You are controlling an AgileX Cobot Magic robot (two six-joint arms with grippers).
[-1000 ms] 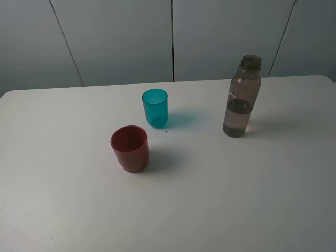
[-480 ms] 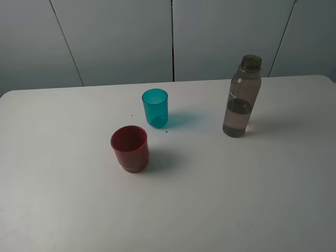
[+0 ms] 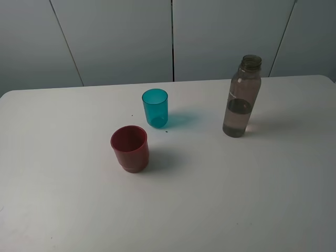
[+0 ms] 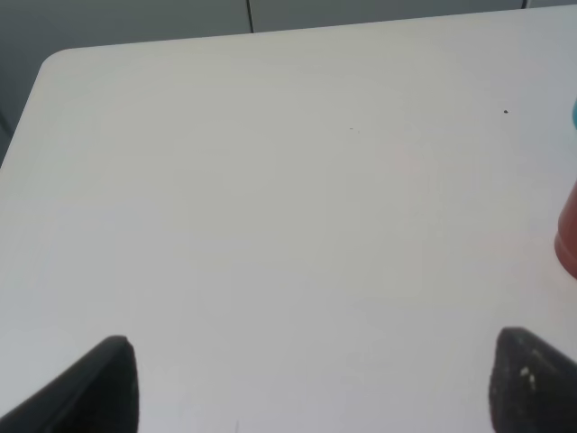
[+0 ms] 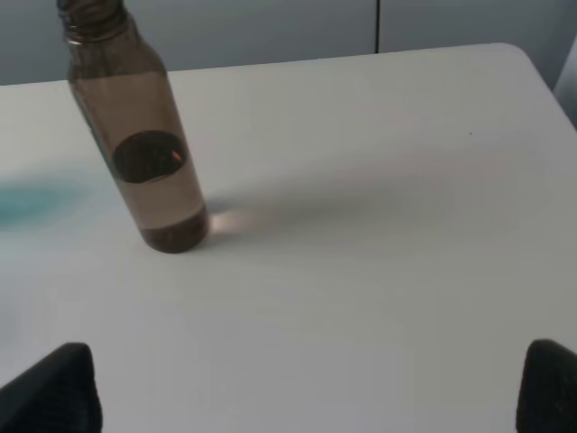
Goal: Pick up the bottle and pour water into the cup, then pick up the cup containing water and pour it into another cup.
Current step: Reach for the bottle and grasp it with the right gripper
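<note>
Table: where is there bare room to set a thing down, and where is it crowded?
Bare: the near part of the table, in front of the red cup and the bottle; also the gap between the teal cup and the bottle. Crowded: only the two cups, close but apart.

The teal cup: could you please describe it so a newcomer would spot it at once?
On the white table, look left of the tall grey bottle. The teal cup stands just behind the red cup; it is slimmer and translucent.
</note>
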